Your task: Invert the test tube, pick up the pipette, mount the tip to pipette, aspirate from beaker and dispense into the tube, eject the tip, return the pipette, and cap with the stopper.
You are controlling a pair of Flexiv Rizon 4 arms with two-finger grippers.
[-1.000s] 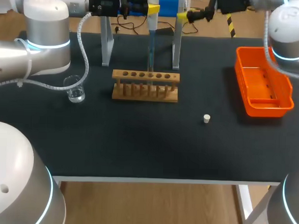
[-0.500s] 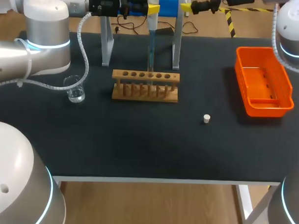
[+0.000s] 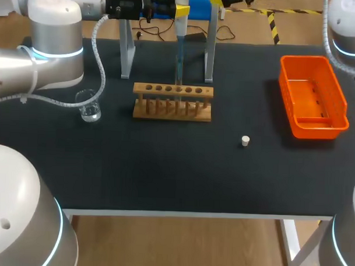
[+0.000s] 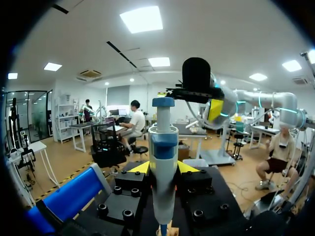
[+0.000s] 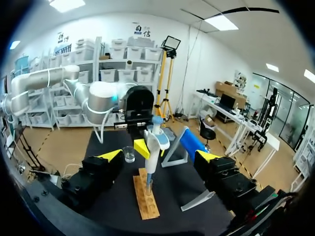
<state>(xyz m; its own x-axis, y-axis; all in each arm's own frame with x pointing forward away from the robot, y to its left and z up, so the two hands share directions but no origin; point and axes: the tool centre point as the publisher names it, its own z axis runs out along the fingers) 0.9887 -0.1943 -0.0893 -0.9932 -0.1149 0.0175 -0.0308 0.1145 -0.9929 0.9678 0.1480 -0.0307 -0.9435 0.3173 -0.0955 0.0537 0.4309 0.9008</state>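
- Black table (image 3: pixel 164 173); wooden rack (image 3: pixel 173 102) upper centre, beaker (image 3: pixel 90 106) at left, stopper (image 3: pixel 245 140) right of centre;
- left gripper (image 4: pixel 164 169) clamps the pipette (image 3: pixel 179 60) upright over the rack;
- right gripper (image 5: pixel 160 156) spread wide apart, holding nothing.

The rack (image 3: pixel 173 102) sits mid-table (image 3: pixel 164 173), with the beaker (image 3: pixel 90 106) to its left, the stopper (image 3: pixel 245 140) in front to its right, and the bin (image 3: pixel 312 97) far right. The pipette (image 3: pixel 179 57) stands upright over the rack.
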